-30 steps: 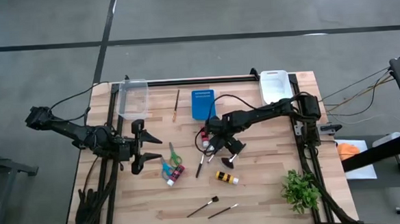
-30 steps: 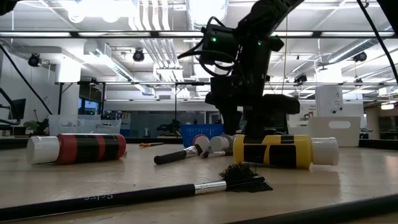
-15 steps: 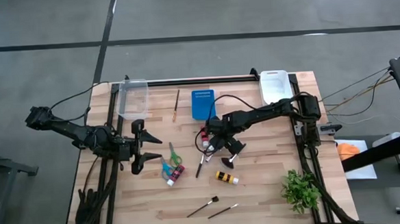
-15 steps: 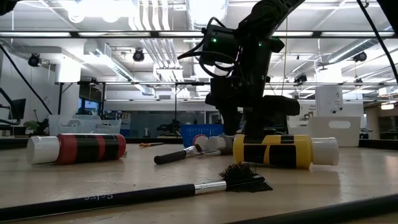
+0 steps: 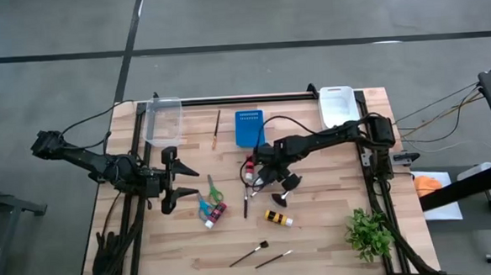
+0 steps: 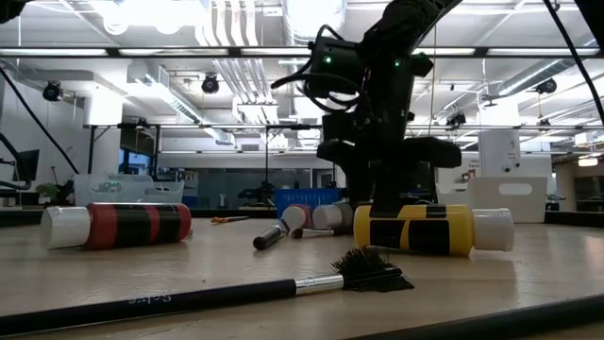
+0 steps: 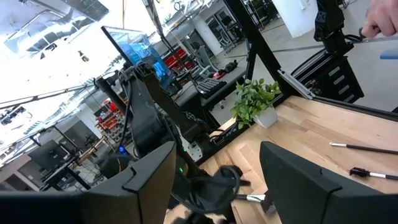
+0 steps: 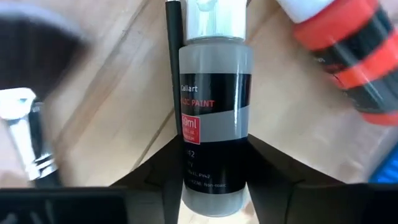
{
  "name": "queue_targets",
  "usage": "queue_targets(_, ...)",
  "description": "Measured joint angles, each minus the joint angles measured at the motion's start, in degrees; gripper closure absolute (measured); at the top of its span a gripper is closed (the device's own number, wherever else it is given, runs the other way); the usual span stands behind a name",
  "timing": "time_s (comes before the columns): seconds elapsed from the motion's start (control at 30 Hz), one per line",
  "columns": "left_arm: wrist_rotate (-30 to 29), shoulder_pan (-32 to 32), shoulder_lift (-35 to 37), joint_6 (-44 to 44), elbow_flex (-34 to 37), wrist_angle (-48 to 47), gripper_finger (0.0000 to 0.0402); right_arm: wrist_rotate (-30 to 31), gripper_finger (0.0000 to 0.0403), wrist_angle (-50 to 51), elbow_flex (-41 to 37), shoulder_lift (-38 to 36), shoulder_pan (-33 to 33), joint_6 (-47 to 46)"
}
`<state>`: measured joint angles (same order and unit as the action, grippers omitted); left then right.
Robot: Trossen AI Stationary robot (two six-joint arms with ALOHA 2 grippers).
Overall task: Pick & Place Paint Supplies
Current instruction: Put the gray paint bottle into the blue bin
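Two dark jointed arms, black cables, flat black fingers (image 7: pixel 292 180)

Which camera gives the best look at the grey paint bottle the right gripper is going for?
The right wrist view: the grey paint bottle fills the picture, label readable, between the right gripper fingers. The high view shows only a small pale spot under that gripper. The low view shows just its end. The left wrist view doesn't show it.

A glossy plastic grey paint bottle (image 8: pixel 214 112) with a smooth printed label is seen on a pale, matt wood-plank table (image 5: pixel 318 235), beside a brush (image 6: pixel 189 295) with a matt black handle, shiny metal ferrule and coarse dark bristles, and a clear plastic bin (image 5: pixel 163 121).
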<state>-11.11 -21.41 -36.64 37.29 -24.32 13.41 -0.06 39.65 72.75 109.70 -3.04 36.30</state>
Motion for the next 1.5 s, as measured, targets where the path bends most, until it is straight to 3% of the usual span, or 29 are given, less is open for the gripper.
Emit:
queue_targets(0.23,-0.1,0.0,-3.5,-1.1,0.0,3.3,0.0161,-0.6,0.0247,1.8,0.5,-7.9,1.3,-4.8)
queue_targets(0.37,-5.4,0.0,-11.1,1.7,-1.1,6.7,0.0161,-1.8,0.0246,0.7,1.0,-13.6,1.6,-8.8)
queue_targets(0.5,-13.2,0.0,-20.7,3.2,-7.1,6.6,0.0161,-3.6,0.0246,-1.8,1.0,-18.6,1.8,-12.0)
queue_targets(0.77,-15.1,0.0,-38.9,5.3,-20.6,2.3,0.0161,-5.1,0.0246,-4.3,1.0,-24.7,3.6,-14.1)
queue_targets(0.97,-24.5,0.0,-48.6,9.6,-28.6,2.2,0.0161,-4.7,0.0245,-4.7,1.0,-24.6,5.6,-15.0)
queue_targets(1.13,-26.4,-0.5,-51.6,11.5,-31.3,2.3,0.0161,-4.7,0.0245,-4.3,0.9,-24.2,6.6,-15.1)
queue_targets(1.5,-26.4,-1.9,-50.6,13.1,-30.8,3.9,0.0161,-5.0,0.0245,-4.5,0.9,-24.2,6.9,-15.4)
